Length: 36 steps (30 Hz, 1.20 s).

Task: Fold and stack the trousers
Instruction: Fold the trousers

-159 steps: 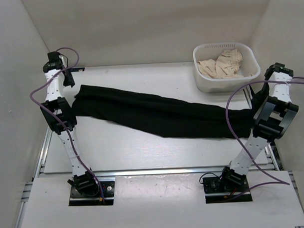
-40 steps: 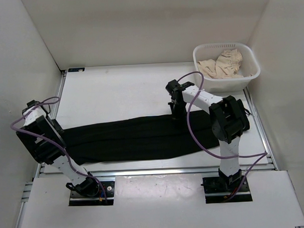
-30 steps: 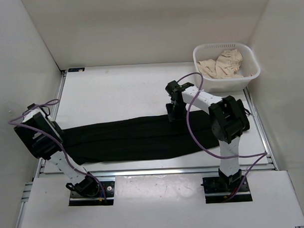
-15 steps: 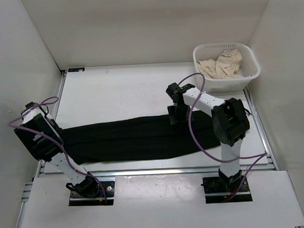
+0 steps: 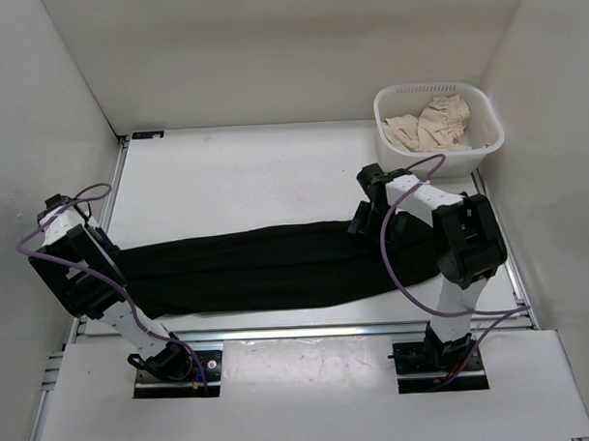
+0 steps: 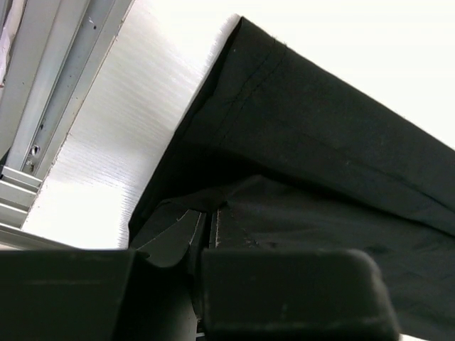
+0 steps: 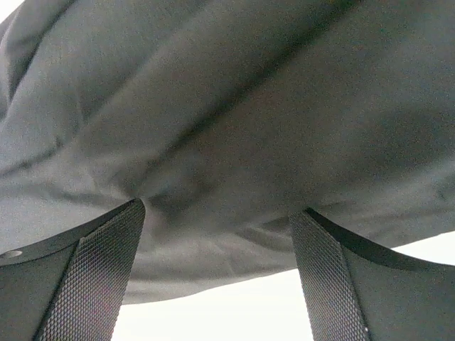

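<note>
So right now the trousers point(image 5: 267, 265) are lying stretched out across the near half of the table point(image 5: 235, 174) as one long black strip, running pretty much from my left arm over to my right one.

My left gripper point(image 6: 202, 249) is sitting down at their left end, close to the table's near-left edge. Its fingers point(image 6: 284, 298) are squeezed almost together with only a thin slit showing. A fold of the black fabric is going into that slit, so I'm pinching the cloth there. The corner with its stitched hem is lying flat on the table just past my fingertips.

My right gripper point(image 7: 219, 207) is down at the far edge of the trousers, toward their right end. These fingers are spread wide, and the textured pads point(image 7: 92, 277) are standing well apart with fabric filling only part of the gap between them. The tips are looking like they're touching the cloth, which is puckering a bit by one of them, but nothing's getting clamped.

Off in the far right corner a white basket point(image 5: 394, 154) is holding some crumpled beige cloth point(image 5: 427, 124).
</note>
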Each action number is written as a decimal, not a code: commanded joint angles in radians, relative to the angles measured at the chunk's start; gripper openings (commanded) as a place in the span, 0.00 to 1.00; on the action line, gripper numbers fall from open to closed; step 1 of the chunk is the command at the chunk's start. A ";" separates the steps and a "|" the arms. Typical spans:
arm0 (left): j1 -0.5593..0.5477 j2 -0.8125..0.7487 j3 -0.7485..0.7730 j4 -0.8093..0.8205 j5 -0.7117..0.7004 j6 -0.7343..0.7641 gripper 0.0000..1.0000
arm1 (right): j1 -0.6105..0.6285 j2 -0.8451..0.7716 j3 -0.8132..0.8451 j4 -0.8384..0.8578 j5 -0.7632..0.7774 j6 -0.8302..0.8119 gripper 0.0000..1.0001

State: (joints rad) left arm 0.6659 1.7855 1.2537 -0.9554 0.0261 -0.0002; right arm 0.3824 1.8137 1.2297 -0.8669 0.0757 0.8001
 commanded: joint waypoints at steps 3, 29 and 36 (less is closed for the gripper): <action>0.006 -0.074 0.019 -0.011 0.021 0.000 0.14 | -0.016 0.068 0.096 0.031 0.042 0.062 0.80; -0.012 0.236 0.306 -0.040 0.117 0.000 0.14 | -0.103 0.286 0.445 -0.038 0.101 -0.035 0.06; -0.012 0.301 0.397 -0.049 0.107 0.000 0.39 | -0.103 0.337 0.551 -0.030 0.150 -0.110 0.63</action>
State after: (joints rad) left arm 0.6483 2.1201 1.5932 -1.0183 0.1444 -0.0013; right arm 0.2928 2.1513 1.7065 -0.8745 0.1673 0.7448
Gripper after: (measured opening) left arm 0.355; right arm 0.601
